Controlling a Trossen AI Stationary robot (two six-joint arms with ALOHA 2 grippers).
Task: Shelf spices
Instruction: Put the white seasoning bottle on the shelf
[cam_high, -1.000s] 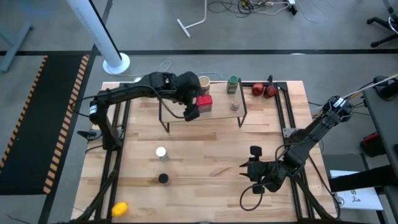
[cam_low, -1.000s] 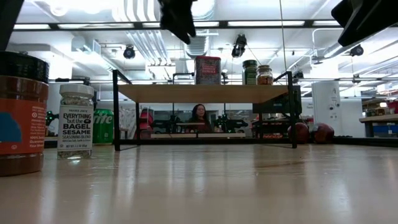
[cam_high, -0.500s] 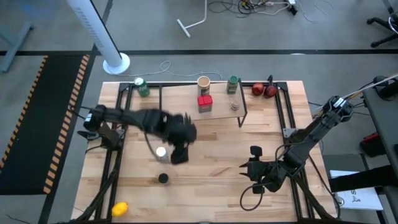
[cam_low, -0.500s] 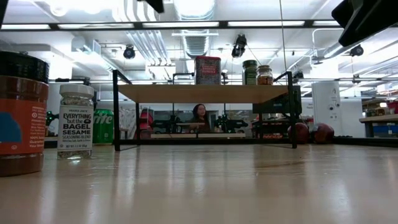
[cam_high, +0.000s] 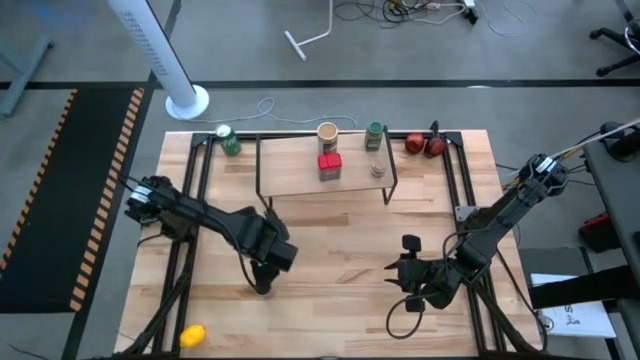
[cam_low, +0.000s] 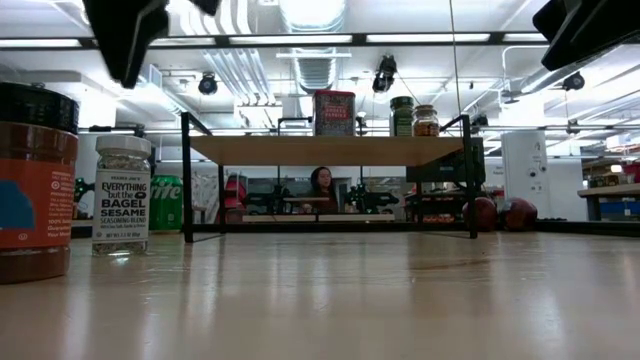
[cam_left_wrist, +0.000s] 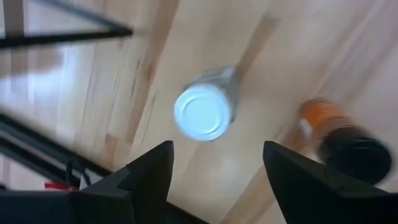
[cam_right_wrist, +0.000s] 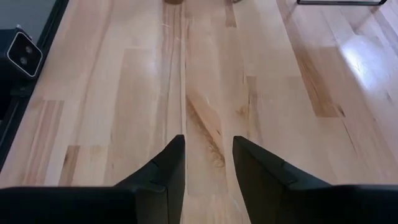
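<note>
Pale wood is forming the table (cam_high: 330, 250), and the shelf (cam_high: 322, 168) is standing toward its far edge on thin black legs. Four spices are sitting on the shelf top: the tan round-lidded tub (cam_high: 327, 131), the red square tin (cam_high: 329, 165), the green-capped jar (cam_high: 374, 135) and the small clear grey-capped jar (cam_high: 377, 168). The left gripper (cam_high: 263, 268) is hovering over the near-left part of the table with its fingers (cam_left_wrist: 146, 174) spread apart, directly above the white-capped jar (cam_left_wrist: 204, 111), which is standing upright beside the dark-capped brown jar (cam_left_wrist: 348, 146). The right gripper (cam_high: 408, 272) is waiting low over the near-right table, its jaws parted with bare wood between them.
</note>
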